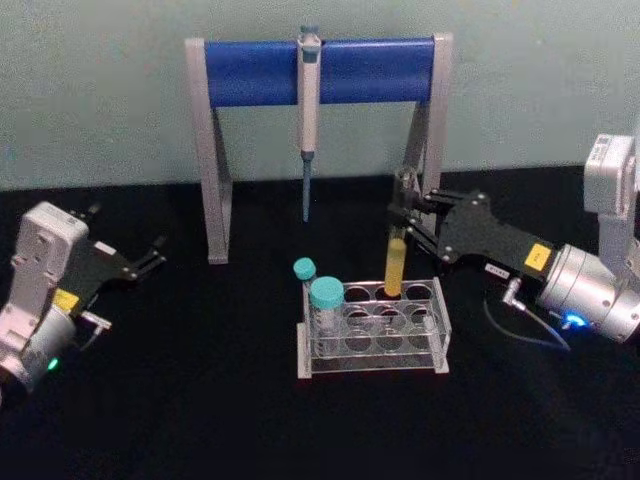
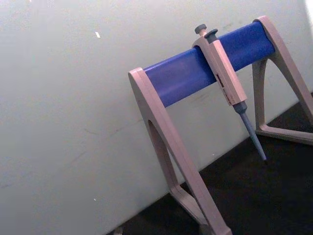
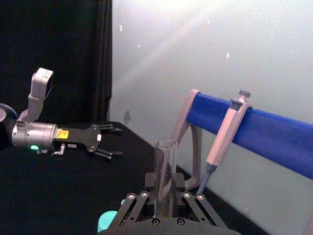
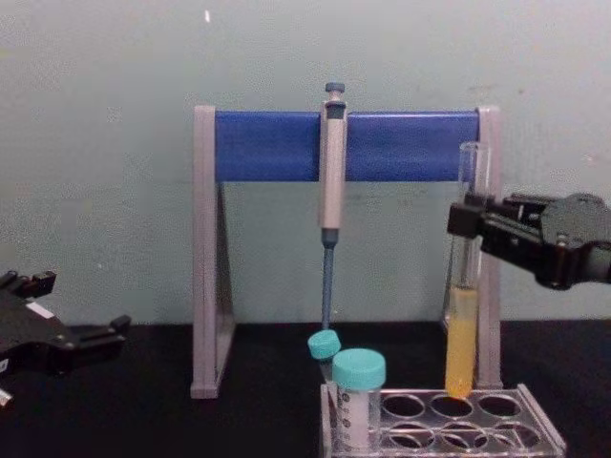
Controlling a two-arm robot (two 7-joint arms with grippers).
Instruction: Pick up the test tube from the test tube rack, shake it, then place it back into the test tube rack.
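Now R claw (image 1: 405, 222) clenched on upright test tube (image 4: 461, 334), tip at test tube rack (image 1: 440, 342); L claw (image 3: 113, 142) released, far left.

Four cameras, one scene.
Head looks down from the near side on rack (image 1: 385, 362) and stand (image 1: 250, 72); chest, lower and nearer, sees both side-on. Left wrist looks up at the stand from its left; right wrist looks left past the tube (image 3: 165, 166), sharing stand and pipette (image 3: 222, 137).
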